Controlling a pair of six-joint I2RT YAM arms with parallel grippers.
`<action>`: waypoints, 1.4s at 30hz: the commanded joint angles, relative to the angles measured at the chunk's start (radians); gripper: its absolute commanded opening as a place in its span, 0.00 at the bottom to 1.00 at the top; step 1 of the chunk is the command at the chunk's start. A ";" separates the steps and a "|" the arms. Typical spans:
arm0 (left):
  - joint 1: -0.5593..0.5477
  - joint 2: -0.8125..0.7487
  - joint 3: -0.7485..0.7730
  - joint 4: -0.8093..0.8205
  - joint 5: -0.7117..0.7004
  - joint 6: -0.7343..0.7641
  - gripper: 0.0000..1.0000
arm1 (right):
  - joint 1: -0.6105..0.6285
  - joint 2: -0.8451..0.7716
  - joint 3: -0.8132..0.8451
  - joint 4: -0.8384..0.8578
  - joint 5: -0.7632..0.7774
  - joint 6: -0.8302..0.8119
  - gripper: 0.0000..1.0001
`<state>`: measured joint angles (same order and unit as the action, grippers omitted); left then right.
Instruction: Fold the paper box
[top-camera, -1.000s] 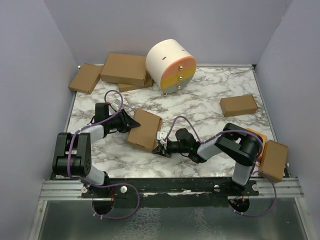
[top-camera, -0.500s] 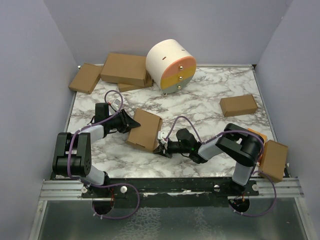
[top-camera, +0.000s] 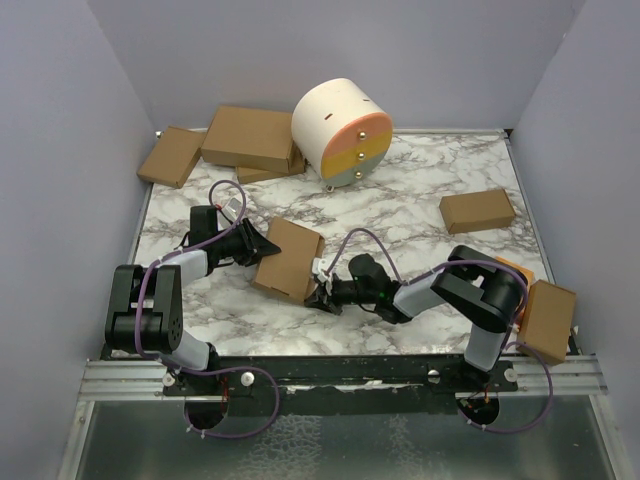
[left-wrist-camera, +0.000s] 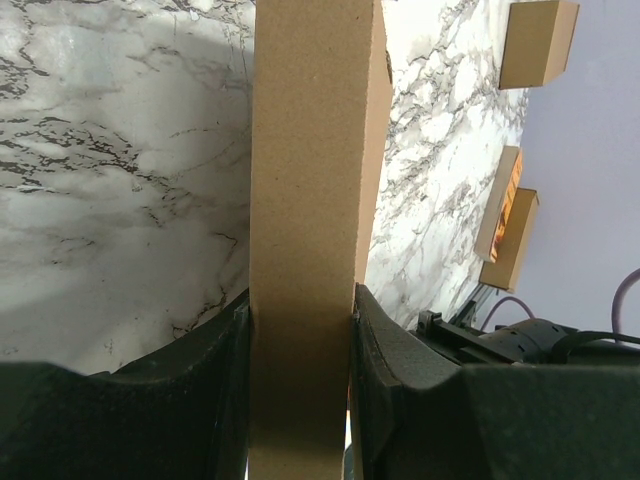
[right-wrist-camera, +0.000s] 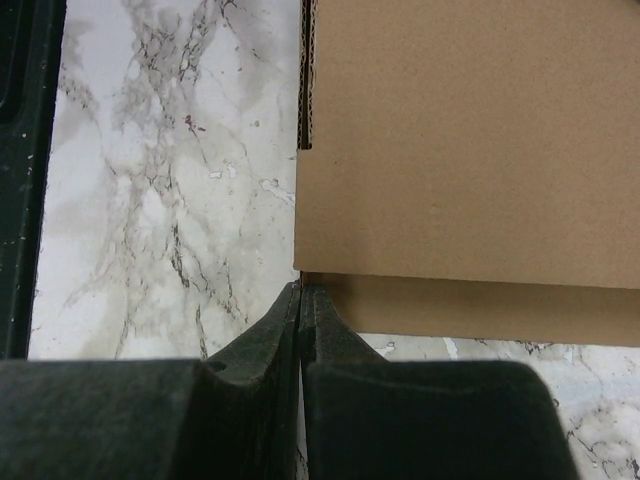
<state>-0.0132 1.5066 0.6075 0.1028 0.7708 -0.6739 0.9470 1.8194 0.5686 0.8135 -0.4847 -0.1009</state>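
Thin brown paper box (top-camera: 290, 258) left of centre on marble worktop (top-camera: 420, 180), left end effector (top-camera: 262, 243) clamping its left edge, right end effector (top-camera: 320, 290) pinched closed and empty at its near right edge, bare marble stretching right toward a small carton (top-camera: 477, 210)

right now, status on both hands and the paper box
Left hand clamped on paper box edge. Right hand shut, tips at its corner. Small carton well apart.

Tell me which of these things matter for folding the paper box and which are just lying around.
In the job: paper box; left tool, clamped on its edge; right tool, shut, at its near corner.
Lying about: round drawer unit; stacked cartons at back left; small carton on the right; far-right carton by the table edge.
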 joint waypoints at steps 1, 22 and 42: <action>0.009 0.042 -0.031 -0.176 -0.111 0.040 0.00 | -0.008 0.026 0.017 -0.083 0.012 0.027 0.01; -0.009 -0.008 -0.008 -0.246 -0.236 0.075 0.00 | -0.010 0.016 0.111 -0.106 -0.139 0.000 0.01; -0.033 -0.046 0.007 -0.273 -0.314 0.124 0.00 | -0.031 -0.082 0.120 -0.382 -0.222 -0.169 0.30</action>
<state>-0.0380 1.4506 0.6384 0.0025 0.6914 -0.6170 0.9283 1.7924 0.6861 0.5156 -0.6472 -0.2104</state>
